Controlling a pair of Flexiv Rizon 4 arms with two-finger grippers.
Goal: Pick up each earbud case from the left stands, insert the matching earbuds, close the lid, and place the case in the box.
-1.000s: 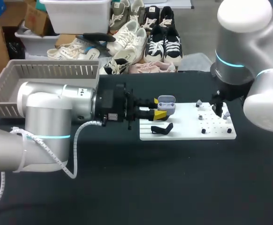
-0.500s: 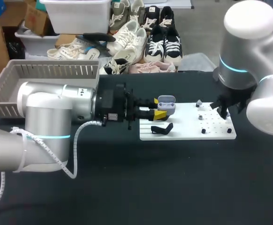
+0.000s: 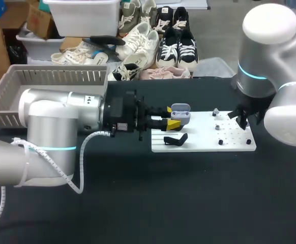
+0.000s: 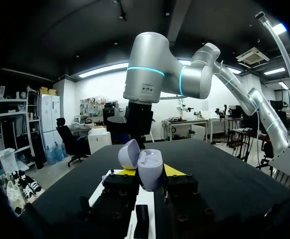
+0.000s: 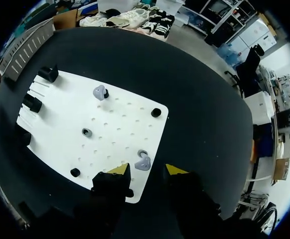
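Lavender case (image 4: 150, 170), white pegboard (image 3: 199, 145), black table (image 3: 188, 203).

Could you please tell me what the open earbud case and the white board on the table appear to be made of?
The earbud case looks like moulded plastic: pale lilac-grey, with a smooth satin shell and soft highlights. The white board seems to be rigid plastic or painted sheet. It is matte and flat, drilled with a regular grid of holes. Which of the two it is cannot be told.

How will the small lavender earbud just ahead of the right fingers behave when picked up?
The earbud is tiny and rounded, so it is probably light and may slip or twist between the fingers. It seems to sit on a small peg on the white board, so a nudge could knock it off.
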